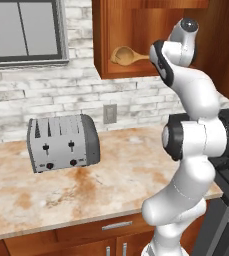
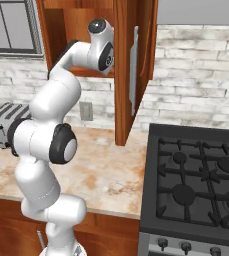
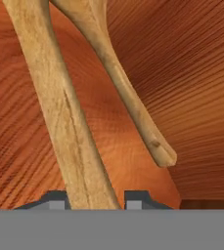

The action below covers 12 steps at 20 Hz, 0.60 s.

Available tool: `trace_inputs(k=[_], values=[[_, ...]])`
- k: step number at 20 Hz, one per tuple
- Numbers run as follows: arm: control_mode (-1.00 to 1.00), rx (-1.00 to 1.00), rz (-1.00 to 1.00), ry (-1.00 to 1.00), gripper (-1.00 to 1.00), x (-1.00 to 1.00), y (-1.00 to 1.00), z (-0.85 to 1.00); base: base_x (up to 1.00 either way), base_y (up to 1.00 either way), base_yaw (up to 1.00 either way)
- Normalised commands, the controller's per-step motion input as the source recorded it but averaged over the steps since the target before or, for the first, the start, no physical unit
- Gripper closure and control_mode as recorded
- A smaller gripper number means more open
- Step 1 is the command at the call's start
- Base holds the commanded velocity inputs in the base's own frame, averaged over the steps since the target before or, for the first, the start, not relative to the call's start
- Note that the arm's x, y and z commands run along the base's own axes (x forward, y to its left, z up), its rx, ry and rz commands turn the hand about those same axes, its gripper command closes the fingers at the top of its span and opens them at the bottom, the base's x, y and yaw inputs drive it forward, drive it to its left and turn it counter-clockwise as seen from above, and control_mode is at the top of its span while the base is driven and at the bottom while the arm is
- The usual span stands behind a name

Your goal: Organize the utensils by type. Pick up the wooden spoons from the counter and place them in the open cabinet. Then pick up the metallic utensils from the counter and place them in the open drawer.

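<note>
In the hand view the gripper (image 3: 95, 199) sits with a dark finger tip (image 3: 55, 199) on each side of a broad wooden spoon handle (image 3: 64, 127); the tips flank it closely, but whether they press on it I cannot tell. Just beyond, a second, slimmer wooden spoon (image 3: 128, 93) lies across the reddish wood of the cabinet floor, its rounded end free and near the first handle. From the left base view, the counter (image 1: 111, 185) carries a silver toaster (image 1: 63, 142) near the brick wall, and above it the arm reaches into the open cabinet (image 1: 131, 45), where a round spoon bowl (image 1: 122, 55) rests on the shelf.
</note>
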Motion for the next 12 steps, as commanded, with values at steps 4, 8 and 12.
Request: trace_inputs(k=[4, 8, 12], values=[[-1.00, -0.05, 0.00, -0.03, 1.00, 0.56, 0.03, 0.00, 0.00, 0.00, 0.00], [-1.00, -0.01, 0.00, 0.00, 1.00, 0.27, 0.20, 0.00, 0.00, 0.00, 0.00], [-1.00, -0.03, 0.00, 0.00, -1.00, 0.08, 0.39, -0.11, 0.00, 0.00, 0.00]])
